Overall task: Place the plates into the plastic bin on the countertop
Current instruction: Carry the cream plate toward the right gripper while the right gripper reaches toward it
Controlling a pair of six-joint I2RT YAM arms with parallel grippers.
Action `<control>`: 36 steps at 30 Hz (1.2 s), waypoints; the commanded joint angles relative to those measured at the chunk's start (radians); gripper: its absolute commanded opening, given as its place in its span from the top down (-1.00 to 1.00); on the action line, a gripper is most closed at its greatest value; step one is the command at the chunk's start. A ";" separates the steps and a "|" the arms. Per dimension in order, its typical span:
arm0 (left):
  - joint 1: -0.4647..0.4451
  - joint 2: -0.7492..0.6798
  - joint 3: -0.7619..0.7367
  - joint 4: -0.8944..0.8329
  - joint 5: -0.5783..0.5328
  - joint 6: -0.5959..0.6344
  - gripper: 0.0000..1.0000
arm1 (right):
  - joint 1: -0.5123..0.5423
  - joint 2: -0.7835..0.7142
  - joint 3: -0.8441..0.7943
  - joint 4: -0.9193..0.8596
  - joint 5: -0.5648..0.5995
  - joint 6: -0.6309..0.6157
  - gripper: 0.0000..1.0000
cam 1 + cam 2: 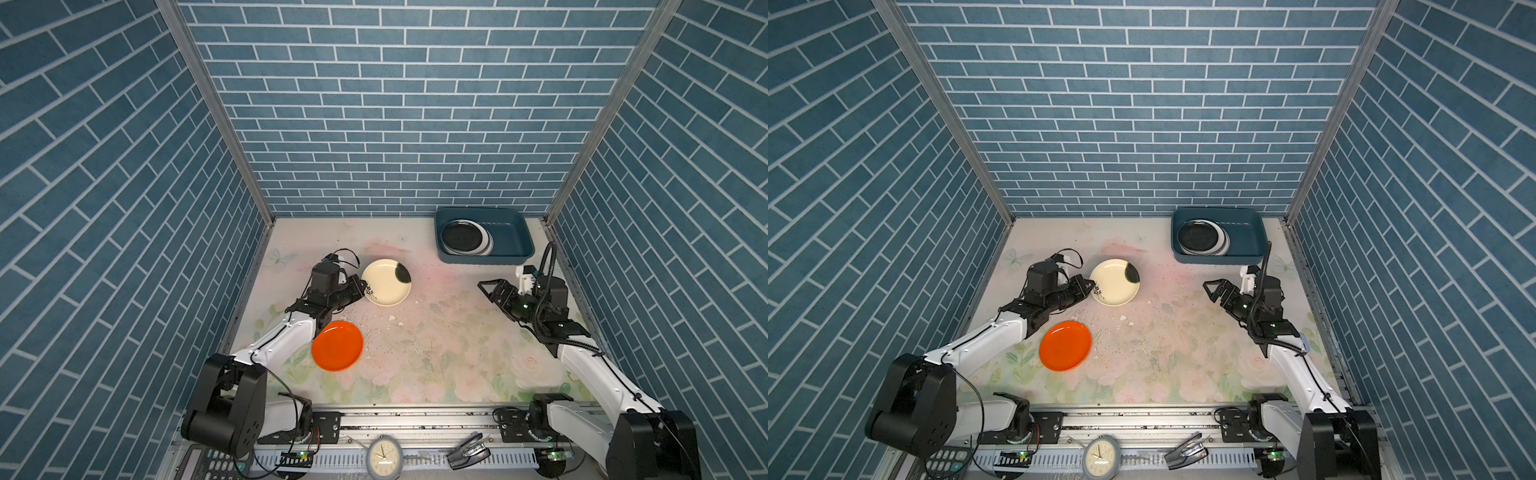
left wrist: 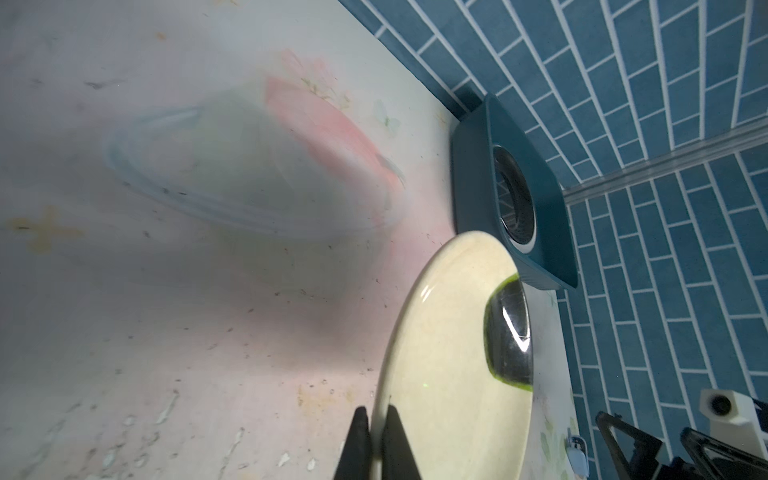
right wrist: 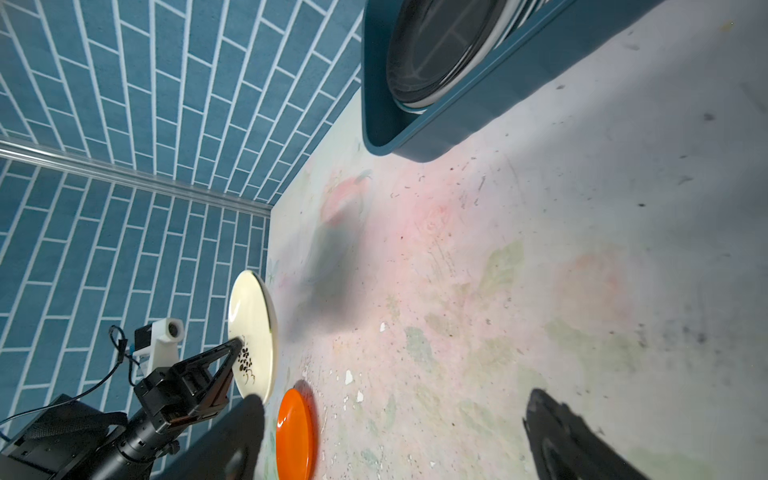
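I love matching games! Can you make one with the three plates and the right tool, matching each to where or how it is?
Things:
1 cream plate
2 orange plate
3 black plate
4 right tool

Places or states:
A open, empty
B on top in the plastic bin
C rim pinched by the left tool
D lying on the countertop

Pairs: 1-C, 2-D, 3-B, 4-A

Both top views are looking steeply down from high above the near side, taking in the whole countertop (image 1: 436, 353) (nearly the same picture twice). The left wrist camera is sitting close behind a cream plate (image 2: 449, 374), facing the bin (image 2: 469, 174); the right wrist camera is looking low across the countertop at both.
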 commanded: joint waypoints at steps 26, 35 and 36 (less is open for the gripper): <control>-0.298 0.297 0.253 0.090 0.059 -0.042 1.00 | 0.179 0.239 0.057 0.228 -0.021 0.118 0.40; -0.297 0.293 0.252 0.090 0.068 -0.040 1.00 | 0.179 0.236 0.062 0.201 -0.016 0.105 0.52; -0.297 0.295 0.253 0.092 0.074 -0.041 1.00 | 0.179 0.239 0.062 0.200 -0.016 0.104 0.57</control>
